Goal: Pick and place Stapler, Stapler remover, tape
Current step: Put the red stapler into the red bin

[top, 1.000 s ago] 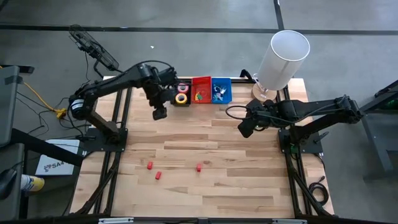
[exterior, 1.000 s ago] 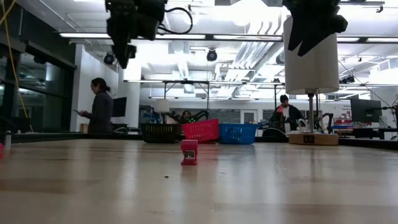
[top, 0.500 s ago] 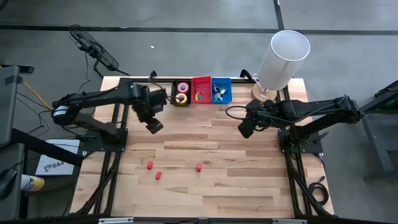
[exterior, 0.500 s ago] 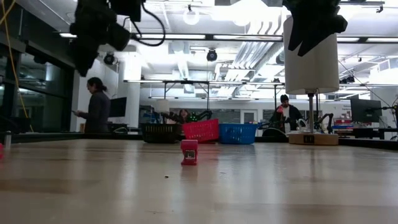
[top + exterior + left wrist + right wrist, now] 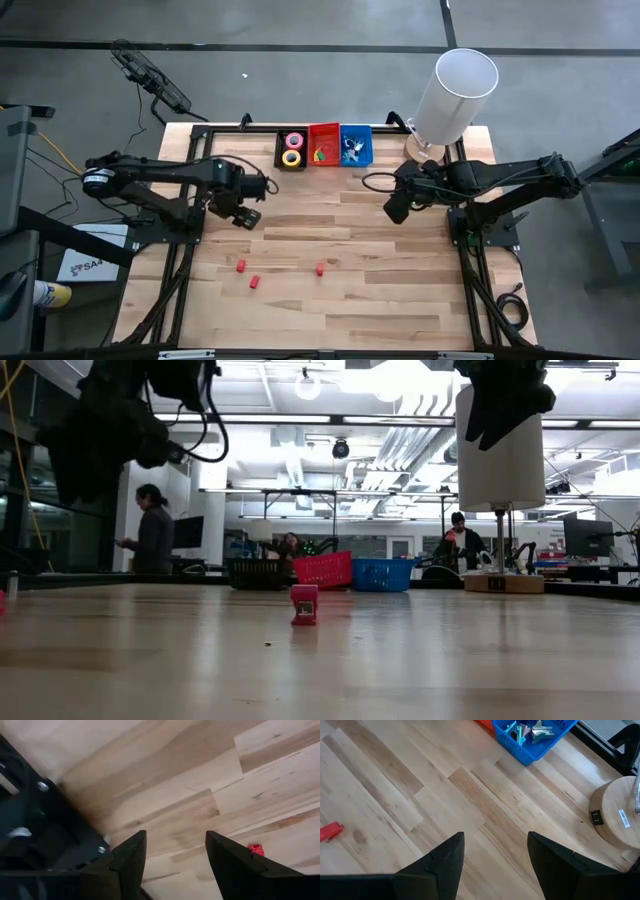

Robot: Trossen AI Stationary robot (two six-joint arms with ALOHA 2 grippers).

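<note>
Plainly, the left arm is the nearer one

**High view.** We see the left gripper (image 5: 243,215) over the table's left half, fingers apart and empty. The nearest red piece (image 5: 241,265) lies close by, toward the table's front edge. Two more lie just beyond it, and we judge these are what is left to pick. Their long axes are too small to read here. The right gripper (image 5: 395,210), likewise open and empty, hangs over the right half, farther from them. The pink roll (image 5: 293,140) and yellow roll (image 5: 291,157) sit in the black bin (image 5: 278,150) at the far edge.

**Low view.** One red piece (image 5: 304,603) rests on the wood mid-table, with the bins in a row behind it. Both arms hang well above the surface.

**Left wrist view.** We see a red piece (image 5: 255,849) ahead, outside the finger gap, so we judge the wrist must shift sideways before descending.

**Right wrist view.** A red piece (image 5: 330,831) lies flat, well off to one side, its length slightly slanted across the boards.
</note>
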